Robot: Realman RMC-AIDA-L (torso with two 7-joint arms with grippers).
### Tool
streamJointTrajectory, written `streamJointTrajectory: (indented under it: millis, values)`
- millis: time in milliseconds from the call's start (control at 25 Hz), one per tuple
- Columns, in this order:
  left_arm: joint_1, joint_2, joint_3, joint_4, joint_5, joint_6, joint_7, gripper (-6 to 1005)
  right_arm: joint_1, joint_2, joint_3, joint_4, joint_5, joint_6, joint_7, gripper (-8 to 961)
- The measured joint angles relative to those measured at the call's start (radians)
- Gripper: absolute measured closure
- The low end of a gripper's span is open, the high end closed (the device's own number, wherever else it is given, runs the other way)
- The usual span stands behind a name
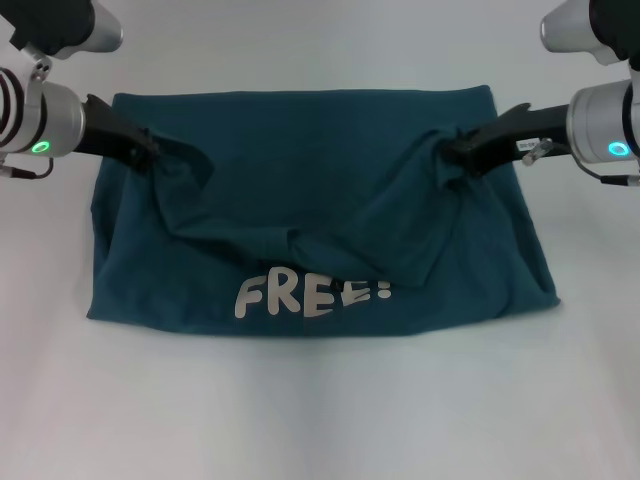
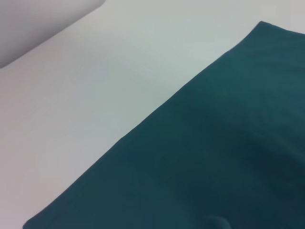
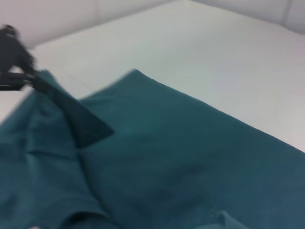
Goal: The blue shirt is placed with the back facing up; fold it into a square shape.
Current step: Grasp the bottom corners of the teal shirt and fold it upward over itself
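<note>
The blue shirt (image 1: 320,215) lies on the white counter (image 1: 320,410), its FREE! print (image 1: 310,293) nearest me. Beyond the print, my left hand (image 1: 140,150) and right hand (image 1: 455,152) each pinch bunched cloth; uneven pulling could skew the fold.

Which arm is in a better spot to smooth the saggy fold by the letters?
Probably the right. The right tool pinches the blue shirt nearest where the fold sags onto the white letters. The left tool grips cloth too, but farther away.
</note>
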Motion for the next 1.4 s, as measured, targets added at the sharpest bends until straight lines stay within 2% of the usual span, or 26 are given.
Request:
streamJointTrajectory:
  millis: [80,160,520,680,1200,1320,1400]
  values:
    - [0.000,-0.002,0.000,-0.018,0.000,-0.029,0.003,1000,0.008,-0.011,0.000,0.045,-0.004,0.044,0.013,781]
    - [-0.001,-0.005,0.001,-0.039,0.000,-0.060,0.009,999,0.005,-0.014,0.000,0.061,-0.009,0.087,0.029,778]
    - [-0.003,-0.008,0.038,-0.135,0.002,-0.207,0.035,1000,-0.009,-0.015,-0.005,0.123,-0.017,0.205,0.043,763]
    - [-0.004,-0.021,0.046,-0.179,0.002,-0.303,0.067,1000,-0.006,-0.015,-0.007,0.156,-0.017,0.252,0.040,757]
    - [-0.021,-0.035,0.053,-0.308,0.001,-0.498,0.074,999,-0.008,0.008,-0.016,0.186,-0.017,0.337,0.045,736]
    - [-0.021,-0.045,0.039,-0.331,-0.007,-0.577,0.066,1000,-0.005,0.012,-0.023,0.188,-0.043,0.346,0.077,731]
    - [-0.013,-0.056,0.035,-0.338,-0.008,-0.630,0.066,957,-0.003,0.020,-0.025,0.186,-0.081,0.358,0.098,728]
